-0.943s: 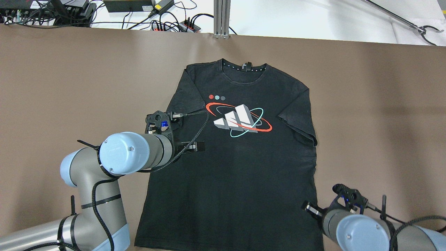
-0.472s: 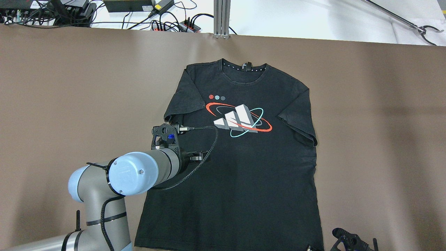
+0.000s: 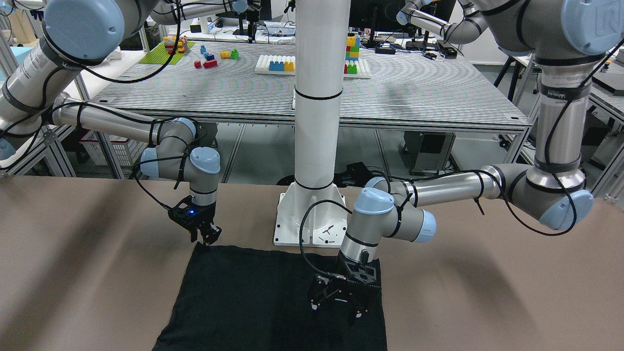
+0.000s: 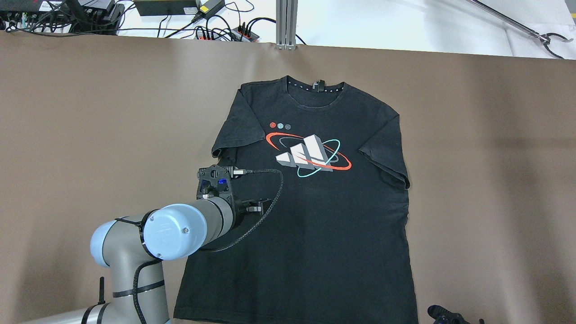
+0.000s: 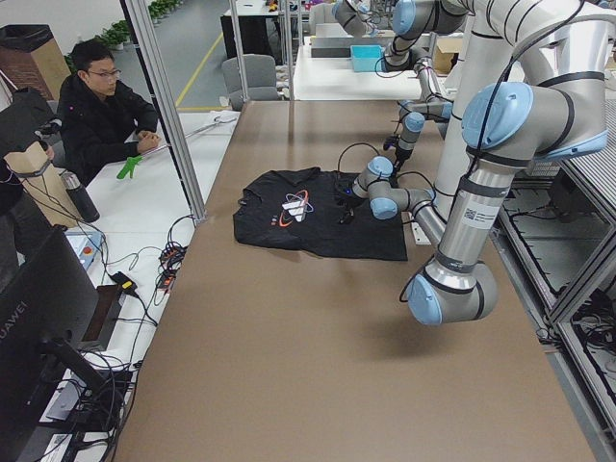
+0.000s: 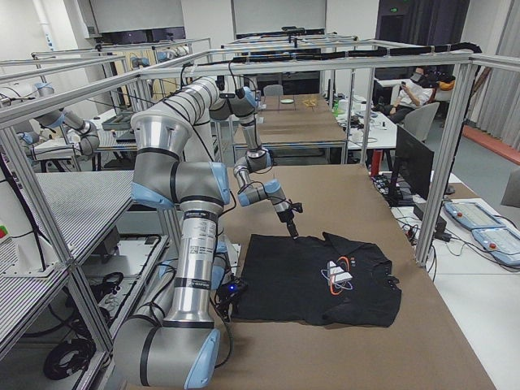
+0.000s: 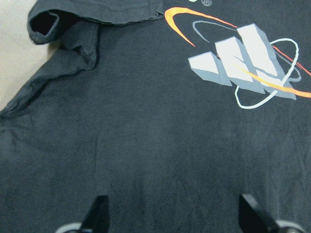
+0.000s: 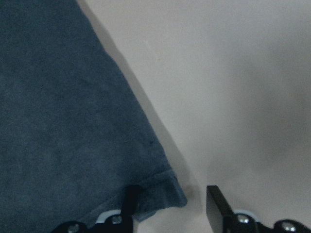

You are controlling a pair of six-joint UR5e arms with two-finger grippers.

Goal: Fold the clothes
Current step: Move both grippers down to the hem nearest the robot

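Table [image 4: 90,112] w/ brown cover; black printed tee [image 4: 315,234] lies flat on it, front up, collar away from robot. Tee looks thin, light, limp: prob sags and drags, so pinch at hems/corners, not mid-panel. L gripper [image 7: 175,216] spread wide, empty, over tee near sleeve [image 7: 48,19]. R gripper [image 8: 172,204] spread, nothing pinched, straddling bottom hem corner [image 8: 163,194], a good grab pt.

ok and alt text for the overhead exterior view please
A black T-shirt with a white, red and teal print lies flat on a brown table, collar away from the robot. The left arm's claw hangs over the shirt's left side, below the sleeve; only a black bit of the right arm shows at the bottom edge.
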